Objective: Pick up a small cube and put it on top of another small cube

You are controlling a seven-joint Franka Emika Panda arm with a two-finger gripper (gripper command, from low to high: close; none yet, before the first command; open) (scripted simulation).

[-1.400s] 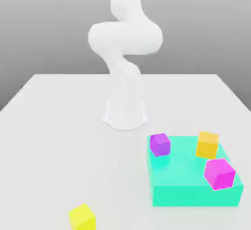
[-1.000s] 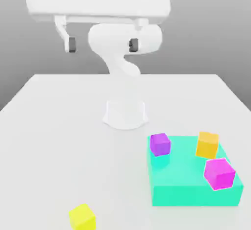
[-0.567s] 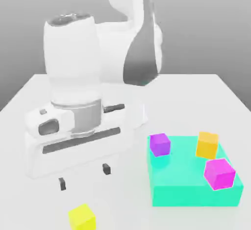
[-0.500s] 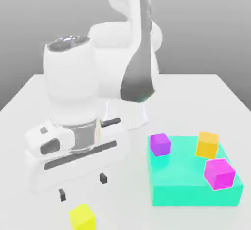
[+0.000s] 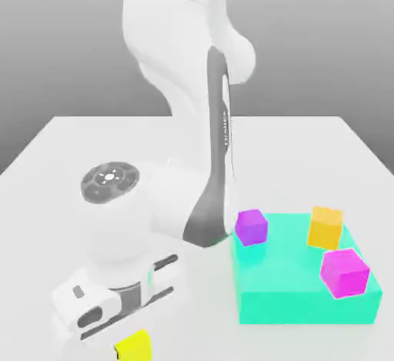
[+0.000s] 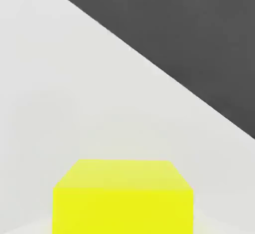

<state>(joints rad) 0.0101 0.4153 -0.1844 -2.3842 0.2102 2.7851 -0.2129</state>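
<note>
The small bright yellow cube (image 5: 135, 347) sits on the white table near the front edge, at the exterior view's left. My gripper (image 5: 129, 339) has come down right over it, and the white hand covers the cube's top and left part. It is shut on the cube. In the hand view the yellow cube (image 6: 123, 198) is very close, resting on the table (image 6: 74, 103).
A teal block (image 5: 308, 305) lies at the exterior view's right. It carries a purple cube (image 5: 251, 226), an orange-yellow cube (image 5: 325, 227) and a magenta cube (image 5: 345, 272). The arm's elbow (image 5: 208, 221) hangs close to the purple cube.
The hand has dropped from high above the table down onto the yellow cube and closed. The cubes on the teal block have not moved.
</note>
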